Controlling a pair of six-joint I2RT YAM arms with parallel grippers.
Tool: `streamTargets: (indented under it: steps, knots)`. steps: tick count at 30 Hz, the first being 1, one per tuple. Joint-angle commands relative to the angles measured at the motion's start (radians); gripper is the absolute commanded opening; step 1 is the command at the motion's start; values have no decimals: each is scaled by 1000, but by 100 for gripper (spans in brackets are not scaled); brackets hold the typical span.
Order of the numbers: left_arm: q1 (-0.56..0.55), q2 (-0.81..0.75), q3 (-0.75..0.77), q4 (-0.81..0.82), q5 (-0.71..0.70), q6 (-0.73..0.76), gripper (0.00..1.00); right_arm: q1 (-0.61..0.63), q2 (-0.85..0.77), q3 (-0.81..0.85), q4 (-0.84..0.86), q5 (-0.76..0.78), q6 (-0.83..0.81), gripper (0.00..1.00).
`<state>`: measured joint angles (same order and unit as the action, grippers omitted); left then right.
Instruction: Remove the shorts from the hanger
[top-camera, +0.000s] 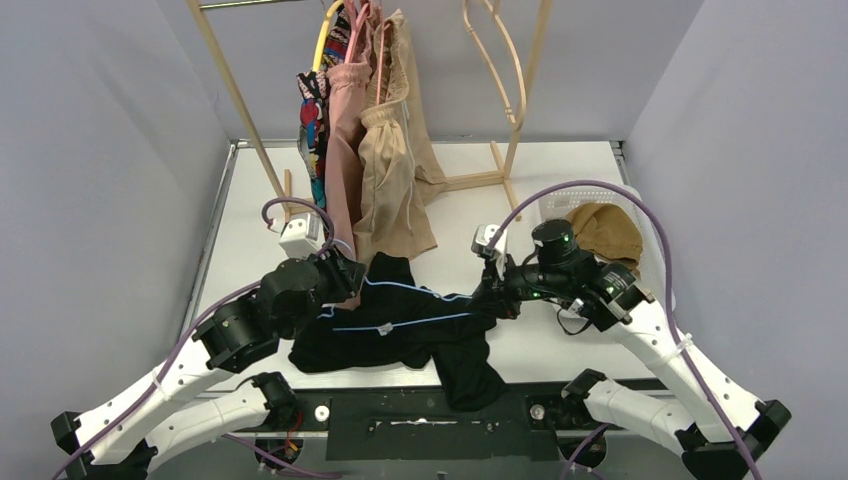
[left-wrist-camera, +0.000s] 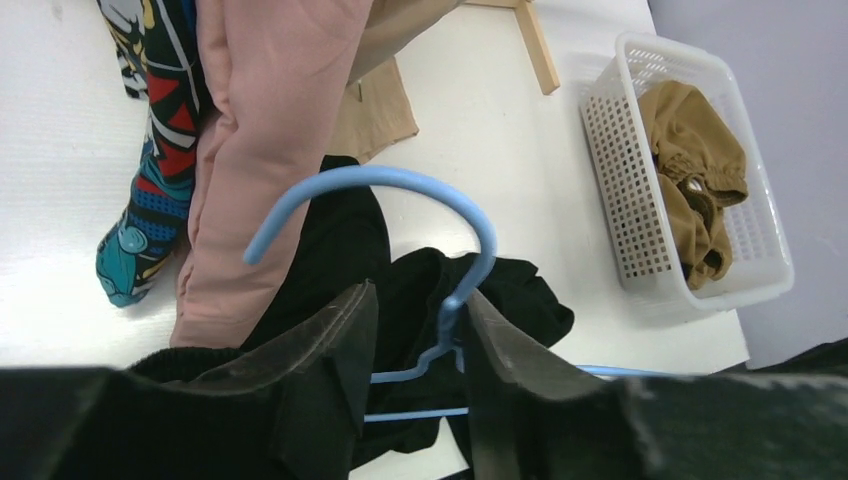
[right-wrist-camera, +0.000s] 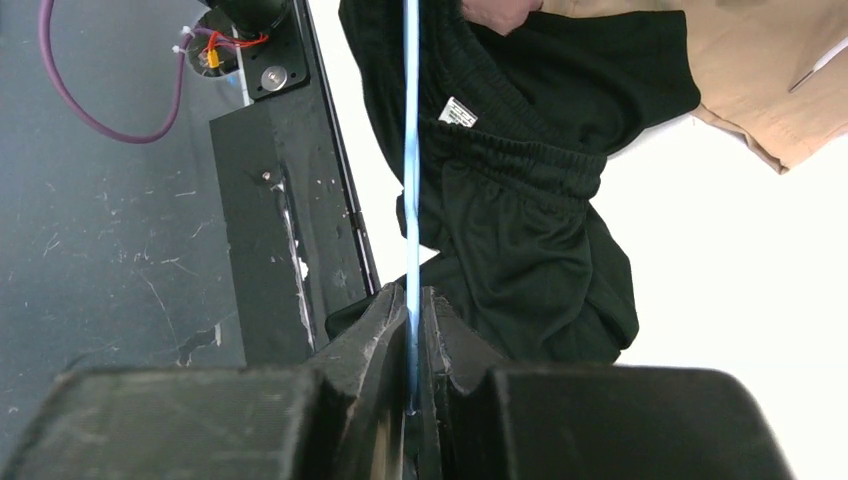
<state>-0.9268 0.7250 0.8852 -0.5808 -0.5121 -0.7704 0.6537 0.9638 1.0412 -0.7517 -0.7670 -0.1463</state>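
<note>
Nearest of all, the right gripper (right-wrist-camera: 414, 300) is pinching the thin bar of the blue hanger (right-wrist-camera: 411, 150), its two dark fingers pressing in from either side with no gap showing. It is gripping one end of the frame, I'd judge, to hold it now that the cloth is off. The black shorts (top-camera: 400, 335) are lying on the white table (top-camera: 560, 190) between the two arms, already free of that hanger, with one leg drooping over the near edge. The cloth is looking soft and matte, the gathered waistband is puckering into fine ridges, and a small white label is showing inside.

At the other end the left gripper (left-wrist-camera: 420, 315) is sitting by the hanger's neck. Its jaws are standing apart, and the twisted stem below the curved hook is passing between them, close against one finger. As far as I can see it is not clamping anything. That looks like a bracing position, ready to take the hook.

Behind, the pink shorts (top-camera: 345, 150), the beige shorts (top-camera: 390, 180) and the comic-print shorts (top-camera: 312, 120) are hanging in limp folds from the wooden rack (top-camera: 240, 100), their hems reaching the table. The tan-brown shorts (left-wrist-camera: 690, 170) are lying crumpled in the white basket (left-wrist-camera: 620, 200) of perforated plastic off to the right, which is probably where freed pairs are being dropped
</note>
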Motion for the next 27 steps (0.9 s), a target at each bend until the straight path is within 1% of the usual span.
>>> streamTargets:
  steps: [1, 3, 6, 10, 13, 16, 19, 23, 27]
  knots:
    - [5, -5, 28, 34, 31, 32, 40, -8, -92, -9, 90, -20, 7, 0]
    - [4, -9, 26, 34, 49, 39, 49, -9, -113, -9, 73, -20, 22, 0]
    - [5, -23, 17, 37, 77, 49, 62, -9, -131, -3, 25, 37, 52, 0]
    - [5, -60, -9, 76, 144, 89, 73, -8, -157, -7, -5, 72, 81, 0]
    - [5, -78, -30, 104, 240, 129, 80, -8, -183, -11, 17, 80, 112, 0]
    - [4, -72, -20, 122, 422, 180, 84, -9, -172, 7, -5, 103, 142, 0]
    - [5, -55, -6, 122, 492, 202, 85, -9, -139, 28, -48, 119, 150, 0]
    - [5, -61, 1, 120, 473, 208, 85, -9, -129, 40, -63, 132, 186, 0]
    - [4, -98, -5, 84, 364, 189, 85, -9, -178, 35, -51, 160, 220, 0]
